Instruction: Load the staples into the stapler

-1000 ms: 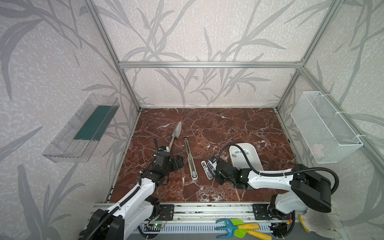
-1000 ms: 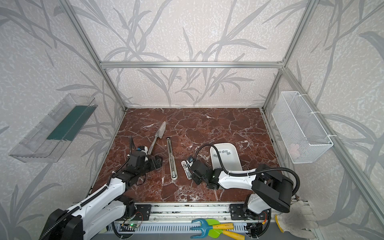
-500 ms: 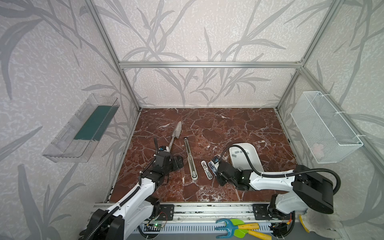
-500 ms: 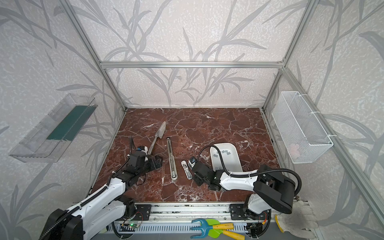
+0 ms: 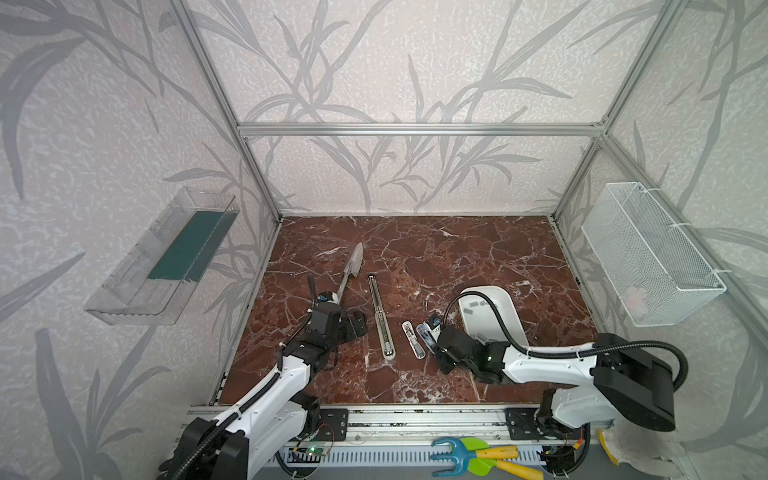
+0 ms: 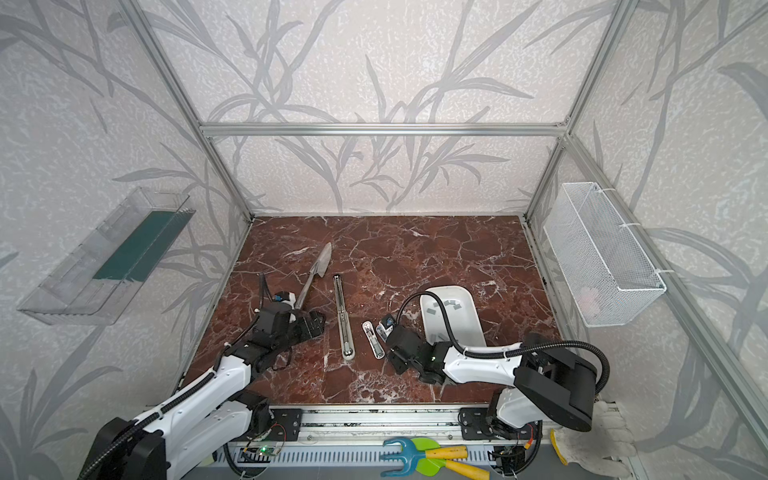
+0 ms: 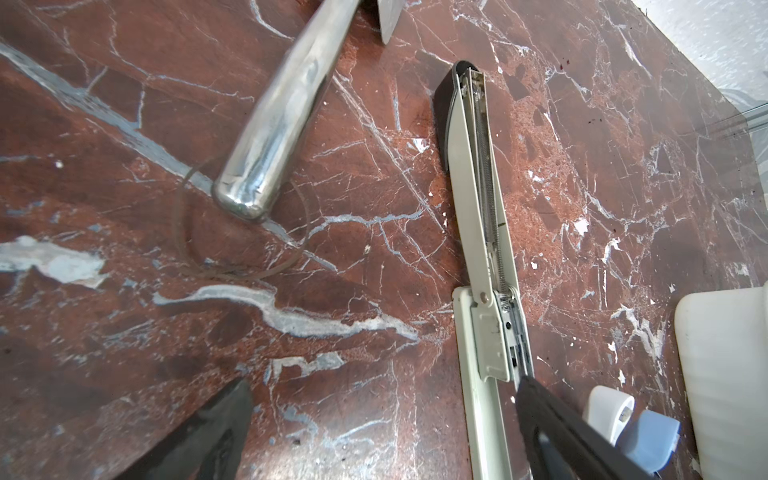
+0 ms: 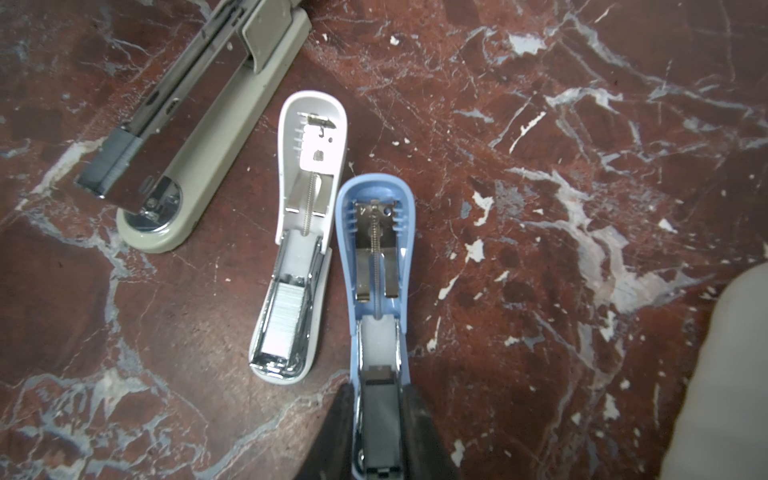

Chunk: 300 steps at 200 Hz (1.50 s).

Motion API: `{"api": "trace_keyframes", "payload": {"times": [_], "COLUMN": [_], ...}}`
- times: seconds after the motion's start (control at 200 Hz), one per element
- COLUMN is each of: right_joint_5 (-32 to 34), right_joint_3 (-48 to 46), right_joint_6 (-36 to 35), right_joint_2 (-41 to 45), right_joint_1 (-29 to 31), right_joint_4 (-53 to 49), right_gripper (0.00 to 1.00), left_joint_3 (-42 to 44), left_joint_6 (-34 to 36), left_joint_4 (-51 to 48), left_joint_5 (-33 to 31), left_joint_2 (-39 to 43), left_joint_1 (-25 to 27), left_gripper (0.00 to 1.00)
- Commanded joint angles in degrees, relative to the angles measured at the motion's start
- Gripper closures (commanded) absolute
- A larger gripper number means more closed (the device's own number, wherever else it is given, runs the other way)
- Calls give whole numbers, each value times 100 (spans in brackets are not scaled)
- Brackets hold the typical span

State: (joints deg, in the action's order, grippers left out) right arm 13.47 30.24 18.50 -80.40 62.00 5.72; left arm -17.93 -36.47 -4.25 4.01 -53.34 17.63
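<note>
Nearing completion: long grey stapler (image 8: 220, 120) and white stapler (image 8: 291, 249) hold staples (image 8: 286, 309). Blue stapler (image 8: 374, 232) on table (image 8: 540, 291) shows dark strip (image 8: 380, 411), likely staples, between right end effector (image 8: 380, 390) jaws, narrowly parted, grip unclear. Left end effector (image 7: 382, 436) spread wide, empty. Spare strips lie in white tray (image 5: 511, 303). Lids unclosed.

We see bright, even, diffuse light with faint shadows in both top views. Glare whitens the metal plate in the white stapler (image 8: 297, 245); the white tray (image 8: 727, 374) is out of focus.
</note>
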Motion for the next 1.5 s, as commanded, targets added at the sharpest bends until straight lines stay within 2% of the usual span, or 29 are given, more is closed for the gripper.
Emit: {"api": "trace_keyframes", "payload": {"times": [0.0,0.2,0.335,0.51,0.67,0.73,0.83,0.955,1.04,1.09,1.2,1.354,1.494], "right_joint_5": [94,119,458,438,365,264,368,491,748,844,922,1226,1304], "right_joint_3": [-73,-61,5,-56,-300,-387,-554,-761,-841,-864,-731,123,1138], "right_joint_6": [31,4,127,140,242,179,136,210,248,247,311,531,1086], "right_joint_2": [173,312,367,439,751,942,1313,1766,1976,1995,1615,213,-991], "right_joint_1": [41,45,45,41,43,82,226,399,695,918,1391,1873,1892], "right_joint_4": [6,99,8,-25,47,111,198,288,374,566,1131,1481,1092], "right_gripper": [72,67,66,63,61,58,54,49,45,41,34,32,34], "left_joint_3": [-4,12,26,17,-124,99,447,314,400,248,17,-104,-281], "left_joint_6": [-18,-18,-40,-107,-604,-616,-1248,-745,-973,-678,-235,-66,166], "left_joint_4": [46,54,49,-4,-587,-303,145,470,480,164,-164,-501,-1495], "left_joint_5": [-67,-15,3,8,-458,-282,-139,492,73,10,158,456,26], "left_joint_2": [33,49,77,232,1068,1509,2014,2341,2523,2503,2197,2127,2507], "left_joint_1": [-3,-1,4,4,4,4,-4,-14,-50,-113,-154,-152,-145], "left_gripper": [1,1,1,1,1,1,1,1,1,1,1,1,1]}}
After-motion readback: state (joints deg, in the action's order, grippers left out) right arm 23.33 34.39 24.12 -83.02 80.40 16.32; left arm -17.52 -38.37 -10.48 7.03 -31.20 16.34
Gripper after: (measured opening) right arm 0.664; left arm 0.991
